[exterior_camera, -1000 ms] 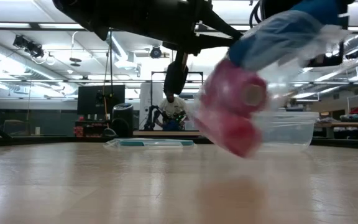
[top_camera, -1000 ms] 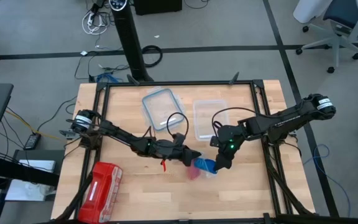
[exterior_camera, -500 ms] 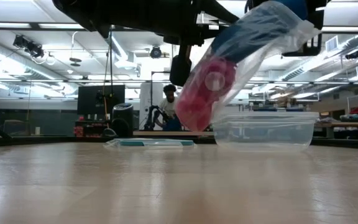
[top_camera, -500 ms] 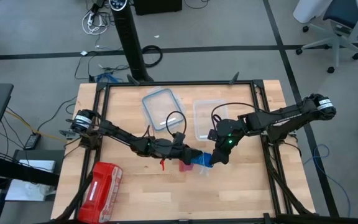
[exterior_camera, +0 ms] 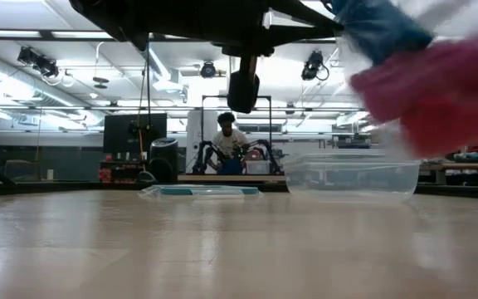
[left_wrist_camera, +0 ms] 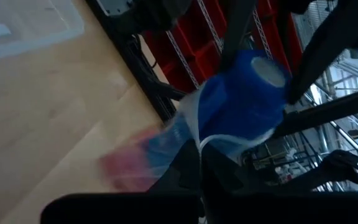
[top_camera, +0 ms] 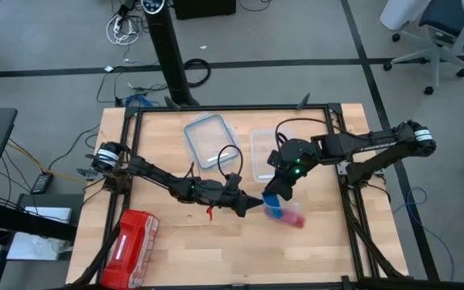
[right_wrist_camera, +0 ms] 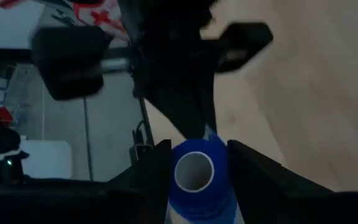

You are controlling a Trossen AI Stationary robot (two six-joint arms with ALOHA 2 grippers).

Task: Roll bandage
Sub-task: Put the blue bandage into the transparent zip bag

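The bandage point(right_wrist_camera: 194, 173) is a stubby bright blue roll with a hollow core. It sits in the top of a clear plastic bag point(top_camera: 283, 209) that hangs above the middle of the table. Pink-red rolls point(top_camera: 295, 217) lie lower in the bag and show blurred in the low view point(exterior_camera: 446, 83). My right gripper point(top_camera: 274, 193) holds the blue roll. My left gripper point(top_camera: 254, 205) is beside it on the left, shut on the bag's film. My left gripper pinches the bag's loose film point(left_wrist_camera: 199, 138) between its two fingers, just below the blue roll point(left_wrist_camera: 247, 99), coming level from the table's left. The bag is clear of the table. My right gripper pinches the blue roll's round sides point(right_wrist_camera: 174, 163) between its two fingers point(right_wrist_camera: 248, 169). The core's open end faces the wrist camera. The roll is lifted clear and the bag hangs below it.
A clear tub point(top_camera: 268, 153) and its lid point(top_camera: 209, 138) lie at the far middle of the table. A red plastic-wrapped pack point(top_camera: 131, 239) lies at the near left. In the low view a person point(exterior_camera: 226, 141) sits in the room behind.
My right gripper has gone up and a little toward the far edge with the blue roll. The lower part of the bag with the pink-red rolls has swung from under my left gripper toward the table's right. My left gripper has kept its hold.
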